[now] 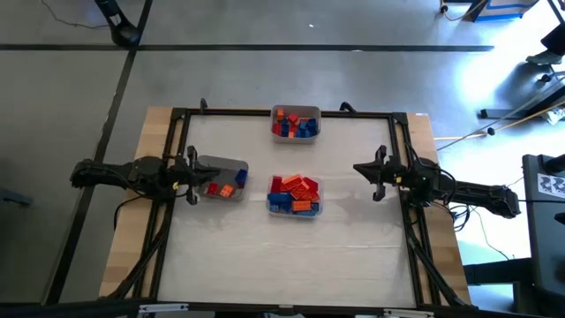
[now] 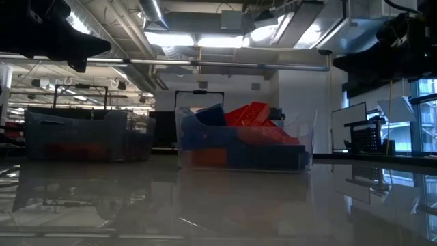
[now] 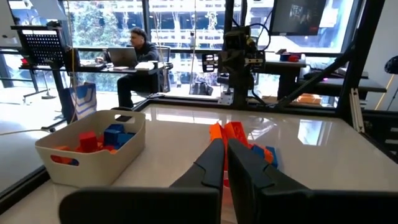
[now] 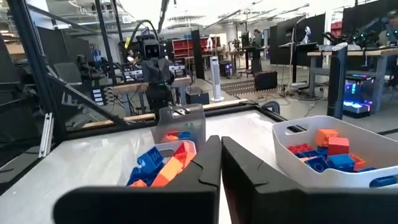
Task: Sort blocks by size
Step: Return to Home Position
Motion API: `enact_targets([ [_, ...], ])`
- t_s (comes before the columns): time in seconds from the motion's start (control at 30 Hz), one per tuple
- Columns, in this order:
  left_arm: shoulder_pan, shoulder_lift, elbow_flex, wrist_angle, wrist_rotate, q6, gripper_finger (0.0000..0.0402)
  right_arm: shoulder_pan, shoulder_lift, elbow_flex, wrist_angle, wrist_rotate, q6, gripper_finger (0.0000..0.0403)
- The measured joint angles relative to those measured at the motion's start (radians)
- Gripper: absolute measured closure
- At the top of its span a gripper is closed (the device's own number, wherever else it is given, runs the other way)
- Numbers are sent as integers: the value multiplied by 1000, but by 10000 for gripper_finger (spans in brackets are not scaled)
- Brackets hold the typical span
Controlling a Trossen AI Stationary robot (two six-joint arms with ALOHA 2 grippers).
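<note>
One camera hangs overhead and looks straight down, taking in the whole table (image 1: 291,256) and both arms. Another sits at table-top height, very near the middle bin (image 2: 300,147) of blocks (image 2: 256,116), looking level into the room. Each wrist camera looks across the table: the left one faces the right arm (image 3: 239,56), the right one the left arm (image 4: 152,53). All four share that middle bin.
</note>
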Motion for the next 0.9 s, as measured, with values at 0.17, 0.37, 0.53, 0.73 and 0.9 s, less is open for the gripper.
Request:
enact_targets([
  [0.17,0,0,0,-14,-30,16,394,0,-17,-1,2,-15,-14,388],
  [0.37,0,0,-9,-35,-62,18,394,0,-18,-2,-15,-5,-46,388],
  [0.53,1,-28,-63,-21,-60,47,394,0,-18,-2,-20,40,-54,388],
  [0.73,5,-26,-100,113,73,58,399,0,-23,-3,-17,63,-48,388],
  [0.9,19,-27,-119,140,30,87,397,0,-24,-4,-43,59,-51,388],
])
